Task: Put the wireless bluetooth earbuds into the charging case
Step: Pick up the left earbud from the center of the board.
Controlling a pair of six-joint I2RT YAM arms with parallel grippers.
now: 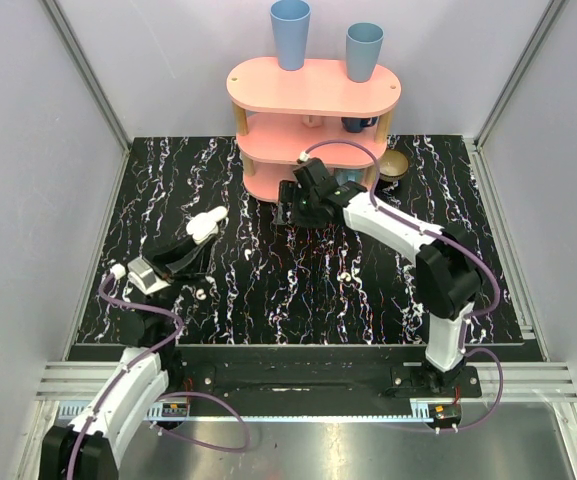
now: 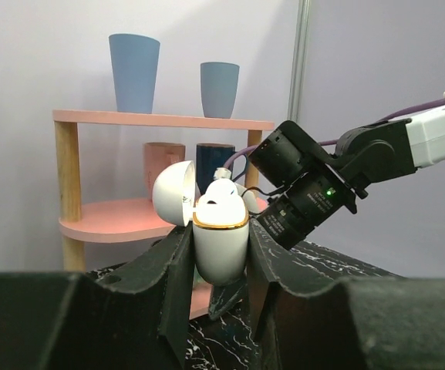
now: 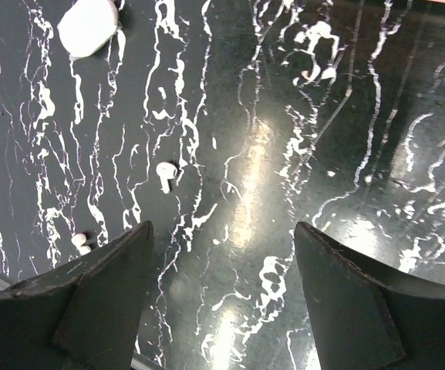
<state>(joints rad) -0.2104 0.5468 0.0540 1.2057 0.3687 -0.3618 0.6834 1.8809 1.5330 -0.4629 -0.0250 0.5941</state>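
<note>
**Left to right.** The left gripper [image 1: 194, 243] holds the charging case [image 2: 220, 245] clamped upright between its fingers [image 2: 172, 270], above the worktop [image 1: 298, 300]. The case is hinged open with its mouth up. A white rounded form sits at the mouth, possibly an earbud already seated.

One loose earbud [image 3: 166, 174] lies flat on the worktop, its stem pointing toward the bottom of the right wrist view. It is ahead and to the left of the gap in the right gripper [image 3: 222, 229], whose fingers are spread and empty. A second small pale piece [image 3: 79, 240] lies nearer the worktop edge; what it is cannot be told.

**Judgement:** with the left arm occupied, the pickup falls to the free right arm, which must travel left and down.
</note>
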